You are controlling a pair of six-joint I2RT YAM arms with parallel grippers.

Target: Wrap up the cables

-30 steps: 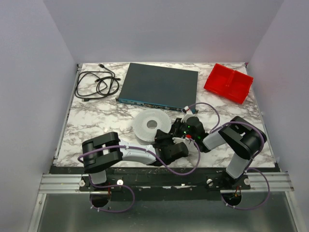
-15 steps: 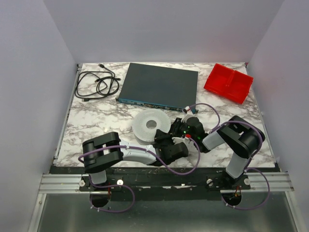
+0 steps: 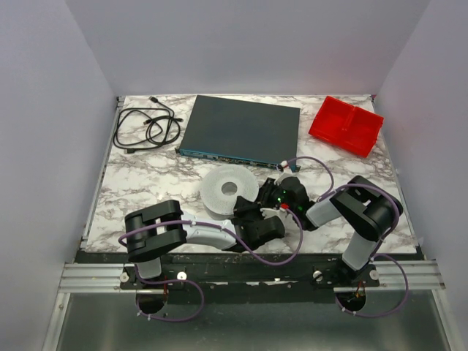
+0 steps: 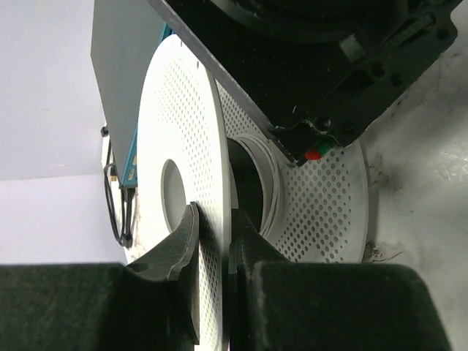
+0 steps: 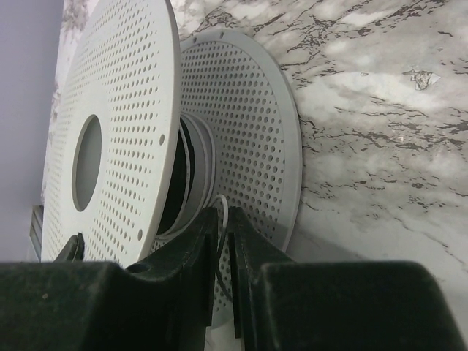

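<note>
— Where's the white cable (image 5: 223,207)?
— Lower centre, between the right gripper (image 5: 224,219)'s narrow jaws; whether it's pinched, can't tell.
— Counts?
— Two cables, one spool (image 4: 183,117), its flange clamped by the left gripper (image 4: 212,223).

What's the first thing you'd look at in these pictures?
The white holey spool near the front middle of the table grabs the eye. The left gripper pinches its rim, and the right gripper has its jaws part open around a thin white wire between the spool's two discs. The bright red tray in the far right corner pops out too.
</note>
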